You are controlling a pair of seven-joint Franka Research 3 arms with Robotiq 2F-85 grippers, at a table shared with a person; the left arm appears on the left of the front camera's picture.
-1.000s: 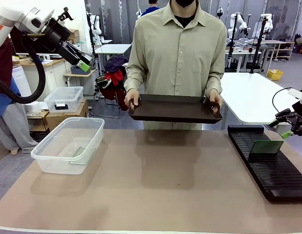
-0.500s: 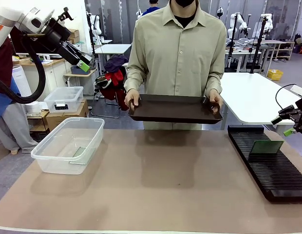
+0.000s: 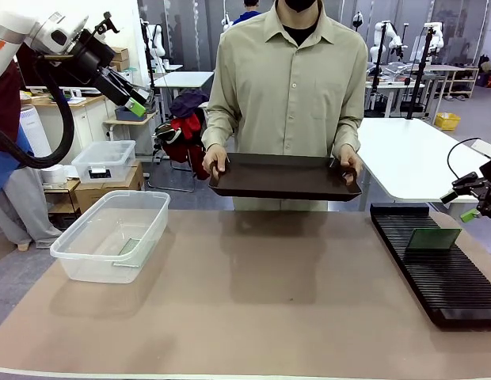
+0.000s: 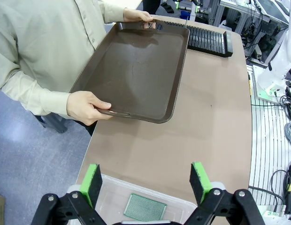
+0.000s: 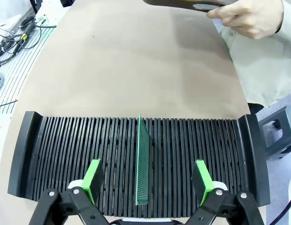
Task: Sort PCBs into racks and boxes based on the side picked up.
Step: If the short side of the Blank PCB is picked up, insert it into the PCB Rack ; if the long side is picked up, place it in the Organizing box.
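On the table, sorting looks finished: one PCB [image 5: 142, 161] stands in the rack [image 5: 51, 164], another PCB [image 4: 145, 207] lies in the box [image 3: 150, 207], and the left gripper [image 4: 145, 180] and right gripper [image 5: 148, 178] are spread, empty.

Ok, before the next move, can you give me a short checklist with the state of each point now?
1. Left gripper open and holding nothing: ok, its green pads stand wide apart above the clear tub.
2. Right gripper open and holding nothing: ok, it is above the black rack.
3. One green board lying flat in the tub: ok.
4. Other green board standing on edge in a rack slot: ok, upright and free of the fingers.
5. Brown tray has a board to pick: not ok, it is bare; the person holds it by both ends.
6. Which side of each board faces up: cannot tell.
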